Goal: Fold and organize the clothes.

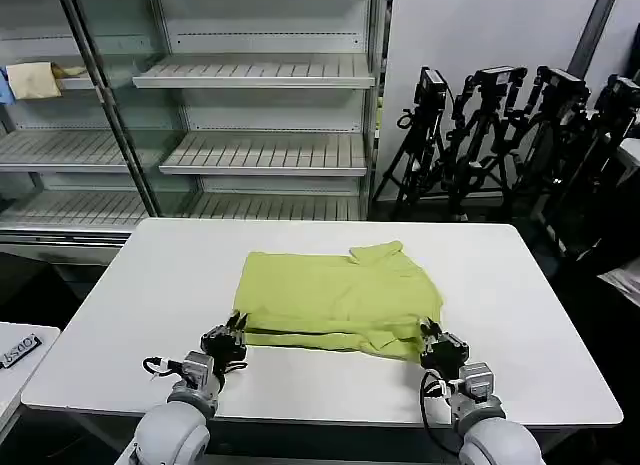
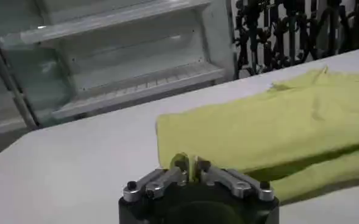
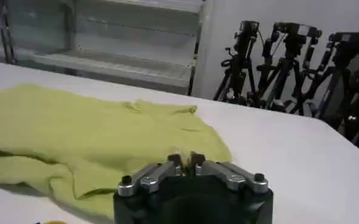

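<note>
Head view: lime yellow-green T-shirt (image 1: 335,295) lies in the centre of the white surface (image 1: 540,315), partly folded, the near hem doubled into a layered band along the lower edge. One sleeve (image 1: 378,252) sticks out at the upper right of the garment. No print visible on the side facing up.

Left pincer (image 1: 233,335) sits at lower left of centre, at the near-left corner of the shirt. In the left wrist view the left pincer (image 2: 188,165) has its fingers wide open with yellow-green fabric in front of the tips; the shirt (image 2: 277,128) spreads away to the right half of that frame.

Right pincer (image 1: 432,338) sits at lower right of centre, at the near-right corner of the shirt. In the right wrist view the right pincer (image 3: 185,159) has its fingers wide open at the cloth edge; fabric (image 3: 94,140) lies directly in front of the tips, but I cannot tell whether any of it is gripped.

Both corners lie low, at or just above the surface.

Behind the surface: empty wire shelves (image 1: 265,75) in the upper left and centre of the frame, a pale yellow folded cloth (image 1: 35,80) on a shelf at far upper left, and a row of black tripods (image 1: 500,135) at upper right.
</note>
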